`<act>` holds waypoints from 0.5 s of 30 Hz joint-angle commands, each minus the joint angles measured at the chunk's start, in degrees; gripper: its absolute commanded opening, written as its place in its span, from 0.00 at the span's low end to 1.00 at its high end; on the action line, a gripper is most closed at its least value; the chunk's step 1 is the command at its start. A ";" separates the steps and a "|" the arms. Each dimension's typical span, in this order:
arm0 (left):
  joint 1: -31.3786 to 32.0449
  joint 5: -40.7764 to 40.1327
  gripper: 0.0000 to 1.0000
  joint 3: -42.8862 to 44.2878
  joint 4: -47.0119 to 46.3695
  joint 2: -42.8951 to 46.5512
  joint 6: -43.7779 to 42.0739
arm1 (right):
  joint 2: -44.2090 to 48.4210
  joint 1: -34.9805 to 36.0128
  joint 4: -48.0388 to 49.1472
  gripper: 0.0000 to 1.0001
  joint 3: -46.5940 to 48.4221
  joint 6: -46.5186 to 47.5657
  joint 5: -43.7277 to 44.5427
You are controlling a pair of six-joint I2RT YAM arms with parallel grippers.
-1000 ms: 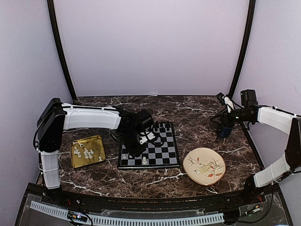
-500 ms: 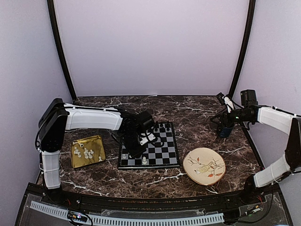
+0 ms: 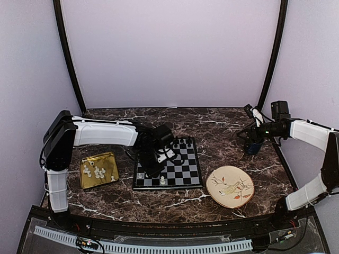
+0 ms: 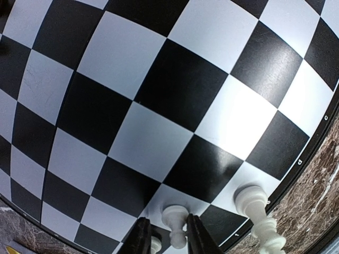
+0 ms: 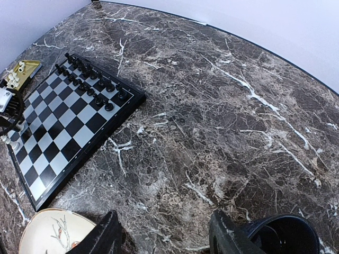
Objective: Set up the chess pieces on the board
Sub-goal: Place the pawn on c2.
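Marble top, lilac walls | L jaws round pawn, grip unclear | R jaws released

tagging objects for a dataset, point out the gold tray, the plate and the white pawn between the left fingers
gold tray (image 3: 109, 177): top external view, bare patch near its right edge.
plate (image 3: 230, 186): top external view, its painted middle.
white pawn (image 4: 175, 215): left wrist view, its wider end.

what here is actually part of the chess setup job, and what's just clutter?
Job: white chess pieces, most in the gold tray, some on the board.
Lying about: plate, dark cup, black chessmen already in the board's far rows.
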State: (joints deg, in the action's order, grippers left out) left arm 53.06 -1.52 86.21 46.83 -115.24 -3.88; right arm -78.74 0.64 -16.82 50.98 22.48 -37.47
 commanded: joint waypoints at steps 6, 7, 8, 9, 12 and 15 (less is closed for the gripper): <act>-2.51 1.21 0.29 -1.57 -3.57 11.70 2.28 | 1.18 -0.20 0.52 0.57 -0.41 0.52 -0.12; -3.57 2.12 0.29 -2.49 -4.36 13.33 2.85 | 1.21 -0.19 0.41 0.57 -0.44 0.42 -0.15; -4.83 2.90 0.29 -3.28 -4.79 14.84 3.46 | 1.34 -0.19 0.41 0.57 -0.44 0.44 -0.20; -6.13 3.15 0.30 -4.44 -5.41 16.26 4.16 | 1.41 -0.16 0.46 0.57 -0.43 0.46 -0.17; -11.74 2.61 0.30 -8.31 -6.20 20.43 7.48 | 1.73 -0.20 0.56 0.57 -0.53 0.46 -0.23; -16.27 -1.27 0.31 -11.91 -4.74 23.79 12.37 | 1.58 -0.21 0.52 0.57 -0.52 0.42 -0.44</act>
State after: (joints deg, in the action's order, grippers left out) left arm 41.63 0.40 79.13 40.60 -95.50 1.69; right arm -78.43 0.64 -16.80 50.96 22.48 -37.47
